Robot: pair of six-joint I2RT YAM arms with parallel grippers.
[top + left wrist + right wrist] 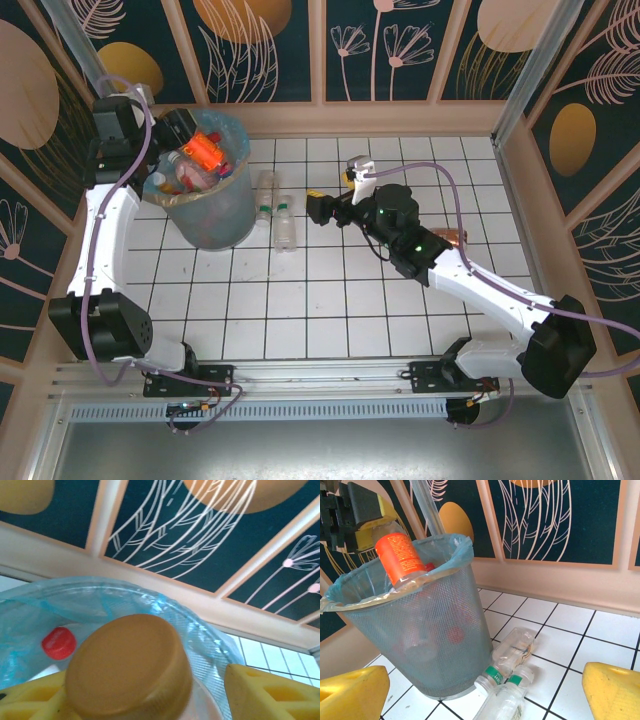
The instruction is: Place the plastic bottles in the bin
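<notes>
Overall, the worktop (330,300) is white tile with dark grout lines, smudged in places; pale wooden framing fences it on three sides, and the wall panels (380,45) are dark teal with gold discs and thin white plant drawings; a metal rail (300,375) runs along the near edge, where both arm bases are bolted; at far left the left arm (105,230) rises and bends over the bin (215,215), a grey mesh-look bucket lined with a light blue bag (460,550), standing on the tiles near the back-left corner; the left fingers (270,690) are opening around an orange-labelled bottle (400,557), tilted above the rim with its lower end dipping behind the bag's edge; from the left wrist its round brownish end hides much of the bin's inside, with a red cap (59,642) showing beside it; other contents are blurred shapes through the wall, their number impossible to tell; just right of the bin lie a back clear bottle (265,192) and a front clear bottle (285,230), both green-capped and just beside each other, the front one cut off by the lower edge of the right wrist view; right of them the right fingers (615,690) are spread wide with nothing between them, pointing toward the pair; farther right a coppery object (455,238) peeks from behind the right arm (480,285), too hidden to name
</notes>
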